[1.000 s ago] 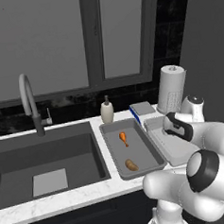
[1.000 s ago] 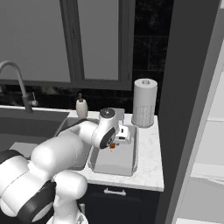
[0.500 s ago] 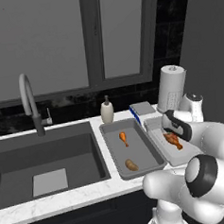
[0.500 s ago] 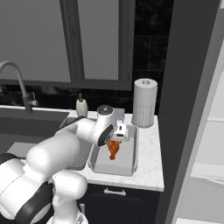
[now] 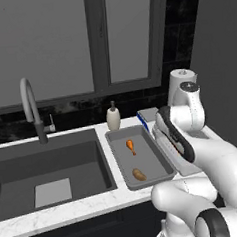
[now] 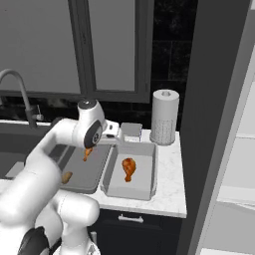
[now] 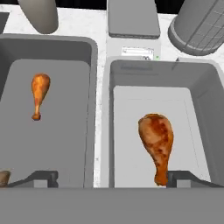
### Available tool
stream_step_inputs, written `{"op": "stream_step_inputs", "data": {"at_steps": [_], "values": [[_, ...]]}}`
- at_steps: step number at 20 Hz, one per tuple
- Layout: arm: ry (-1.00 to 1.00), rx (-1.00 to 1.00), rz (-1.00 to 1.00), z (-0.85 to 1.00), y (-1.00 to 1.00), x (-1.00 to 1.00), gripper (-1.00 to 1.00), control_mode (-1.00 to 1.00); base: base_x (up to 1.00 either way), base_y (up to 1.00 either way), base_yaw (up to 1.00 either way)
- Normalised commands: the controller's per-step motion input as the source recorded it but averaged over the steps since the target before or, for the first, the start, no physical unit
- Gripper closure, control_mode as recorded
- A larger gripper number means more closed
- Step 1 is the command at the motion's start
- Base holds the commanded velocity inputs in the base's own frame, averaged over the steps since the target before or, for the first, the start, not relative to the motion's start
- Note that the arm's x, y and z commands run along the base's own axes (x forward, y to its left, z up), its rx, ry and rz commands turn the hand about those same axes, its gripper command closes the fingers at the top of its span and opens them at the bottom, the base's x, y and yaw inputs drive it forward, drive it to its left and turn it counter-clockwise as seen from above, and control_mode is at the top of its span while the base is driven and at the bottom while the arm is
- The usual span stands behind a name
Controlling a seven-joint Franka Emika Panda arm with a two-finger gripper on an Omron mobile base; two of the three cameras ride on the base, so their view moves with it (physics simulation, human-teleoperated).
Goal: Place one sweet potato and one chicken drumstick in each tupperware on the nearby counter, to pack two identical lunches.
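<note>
Your pincer (image 7: 112,178) is hanging wide open, the drumstick (image 7: 156,143) lying lengthwise in the tray (image 7: 205,105) just beneath its right finger.

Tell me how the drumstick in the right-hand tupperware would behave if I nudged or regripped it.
The drumstick looks rigid, so it should slide rather than flop. Its round thick end tapering to a thin bone suggests it may pivot or roll sideways. Its glossy skin could be slippery, though the tupperware walls should contain it.

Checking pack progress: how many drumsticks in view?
2. One drumstick lies in the tray nearer the sink, with a sweet potato. The other drumstick lies alone in the tray nearer the paper towel roll.
</note>
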Motion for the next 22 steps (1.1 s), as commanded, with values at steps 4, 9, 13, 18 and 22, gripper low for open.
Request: {"op": "stream_step_inputs", "data": {"at_steps": [4,9,13,18,22], "values": [[0.0,0.0,-0.04,0.71,0.73,-0.58,-1.0,-1.0,0.0,0.0,0.0],[0.0,-0.03,-0.09,0.5,0.63,-0.81,-1.0,-1.0,0.0,0.0,0.0],[0.0,0.0,-0.08,0.32,0.13,-1.0,-1.0,-1.0,0.0,0.0,0.0],[-0.02,0.04,-0.01,0.09,-0.03,-0.52,-1.0,-1.0,0.0,0.0,0.0],[0.0,0.15,0.13,0.0,-0.13,-0.01,-1.0,-1.0,0.0,0.0,0.0]]}}
